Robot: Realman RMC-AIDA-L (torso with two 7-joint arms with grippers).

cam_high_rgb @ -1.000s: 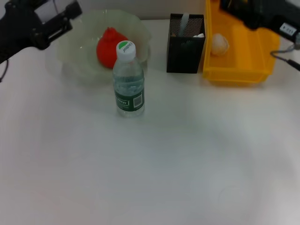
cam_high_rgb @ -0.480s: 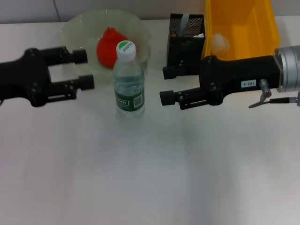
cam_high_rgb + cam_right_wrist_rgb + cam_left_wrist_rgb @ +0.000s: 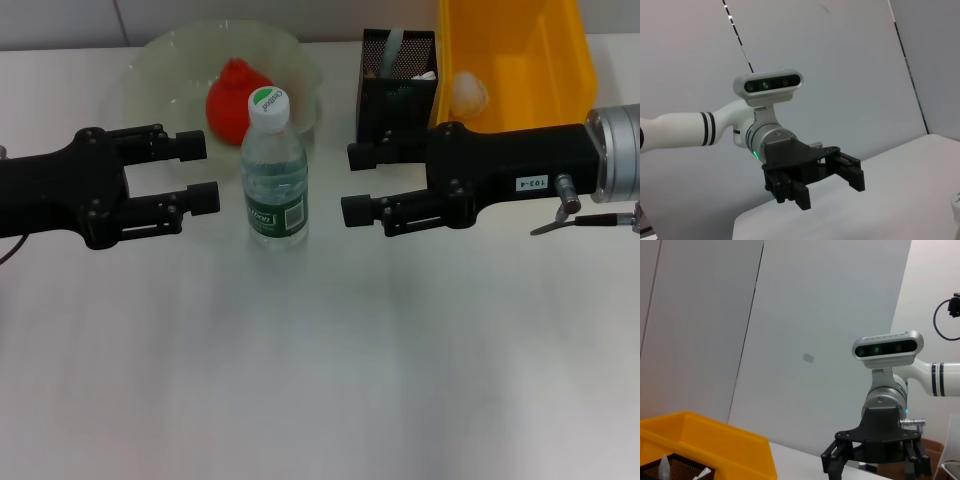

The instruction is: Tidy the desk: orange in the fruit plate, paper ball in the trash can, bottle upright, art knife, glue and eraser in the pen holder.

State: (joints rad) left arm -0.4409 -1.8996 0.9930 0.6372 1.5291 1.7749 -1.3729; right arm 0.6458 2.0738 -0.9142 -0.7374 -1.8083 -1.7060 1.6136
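Observation:
The bottle (image 3: 274, 175) stands upright on the table between my two grippers. My left gripper (image 3: 200, 172) is open just left of it, a small gap away. To the bottle's right, my right gripper (image 3: 352, 184) is also open and empty. Behind the bottle, the orange (image 3: 230, 95) lies in the fruit plate (image 3: 160, 60). The paper ball (image 3: 468, 91) rests in the trash can (image 3: 525, 50). A grey handle and a white tip stick out of the pen holder (image 3: 395, 100); I cannot tell art knife from glue, and the eraser is hidden.
The pen holder stands tight against the trash can's left wall at the back. The left wrist view shows the trash can (image 3: 705, 445) and my right gripper (image 3: 877, 460) farther off. The right wrist view shows my left gripper (image 3: 825, 180).
Both arms came from the back corners to beside the bottle. In the last half second the left gripper slid right toward the bottle; the right one stayed put.

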